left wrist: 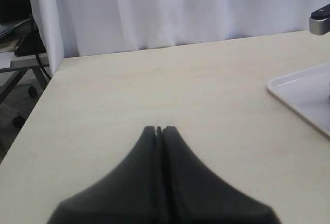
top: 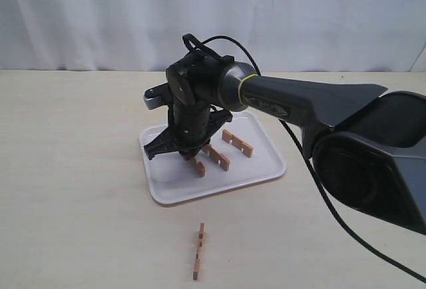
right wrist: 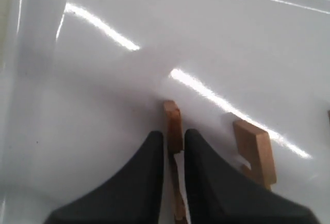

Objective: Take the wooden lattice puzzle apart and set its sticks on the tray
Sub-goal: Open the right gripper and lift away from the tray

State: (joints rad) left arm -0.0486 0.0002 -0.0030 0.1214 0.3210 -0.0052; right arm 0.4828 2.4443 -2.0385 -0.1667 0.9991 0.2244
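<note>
Sticks [top: 237,142] lie apart: two on the tray [top: 263,169], a third stick [right wrist: 172,118] let go on edge on it by the right hand [right wrist: 174,144], a fourth stick [top: 198,252] on the bench [top: 80,169]. Left hand [left wrist: 159,130] is clenched, empty. Released on edge, the third stick may topple onto its neighbour.

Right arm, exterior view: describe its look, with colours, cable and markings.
The right arm is dark grey with smooth rounded casings, a yellow-green ring near the wrist and a faint pale logo. A black cable loops over it. Its gripper has black tapering fingers.
</note>
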